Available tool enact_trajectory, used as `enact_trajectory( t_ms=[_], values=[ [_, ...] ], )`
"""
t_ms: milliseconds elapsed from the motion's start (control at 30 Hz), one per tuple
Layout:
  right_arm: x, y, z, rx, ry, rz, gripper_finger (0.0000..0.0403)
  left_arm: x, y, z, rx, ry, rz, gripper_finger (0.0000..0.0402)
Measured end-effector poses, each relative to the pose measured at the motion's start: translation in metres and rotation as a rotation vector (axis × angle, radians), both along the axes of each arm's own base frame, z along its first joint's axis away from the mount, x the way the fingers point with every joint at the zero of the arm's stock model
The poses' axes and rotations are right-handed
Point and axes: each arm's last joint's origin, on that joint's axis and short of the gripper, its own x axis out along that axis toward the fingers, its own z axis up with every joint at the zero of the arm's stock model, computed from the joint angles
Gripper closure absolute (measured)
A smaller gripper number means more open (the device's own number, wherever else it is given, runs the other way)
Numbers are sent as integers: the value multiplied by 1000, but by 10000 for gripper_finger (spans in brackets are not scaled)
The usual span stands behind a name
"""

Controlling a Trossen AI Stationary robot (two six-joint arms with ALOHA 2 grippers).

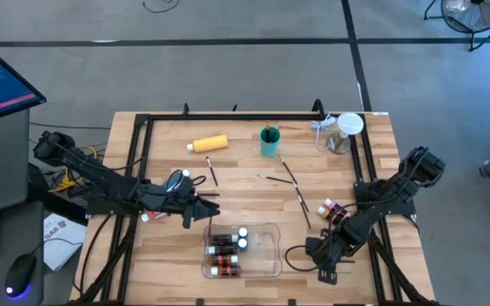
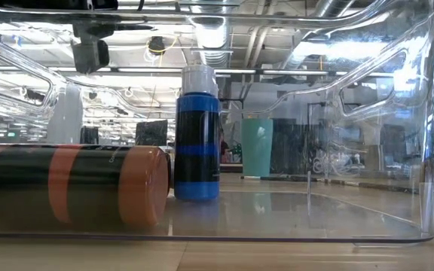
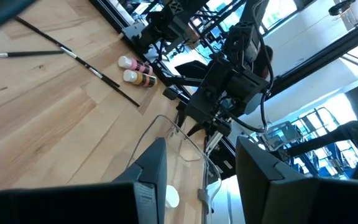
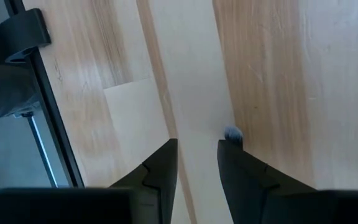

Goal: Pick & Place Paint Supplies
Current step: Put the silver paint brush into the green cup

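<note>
A clear tray (image 1: 276, 231) near the table's front edge holds several paint supplies (image 1: 225, 252). In the low view an orange-and-black tube (image 2: 66, 185) lies in it and a blue bottle (image 2: 197, 143) stands upright. My left gripper (image 1: 204, 214) hovers open at the tray's far left corner, nothing between its fingers (image 3: 202, 148). My right gripper (image 1: 323, 258) stands open right of the tray, pointing steeply down at bare wood (image 4: 196, 144). On the table lie a yellow bottle (image 1: 209, 144), thin brushes (image 1: 294, 185) and two small bottles (image 1: 331, 210). A teal cup (image 1: 269, 143) holds one brush.
A black frame (image 1: 228, 116) runs around the table's working area. A clear glass (image 1: 339, 136) stands at the far right corner. Another brush (image 1: 212, 171) lies left of centre. A small blue-grey speck (image 4: 232, 132) lies on the wood by my right gripper.
</note>
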Motion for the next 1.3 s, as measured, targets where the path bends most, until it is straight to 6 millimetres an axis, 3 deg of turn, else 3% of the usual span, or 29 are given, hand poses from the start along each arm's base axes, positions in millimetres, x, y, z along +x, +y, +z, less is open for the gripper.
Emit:
enact_trajectory(
  t_ms=[567, 900, 1300],
  values=[
    [5, -13, -2, -55, 21, 28, 295, 0, 0, 0, 6, 0, 15, 302],
    [-12, -4, -4, -93, 65, 78, 295, 0, 1, 0, 7, -1, 20, 302],
    [-8, 0, -5, -100, -3, 57, 295, 0, 1, 0, 9, -2, 39, 302]
  ],
)
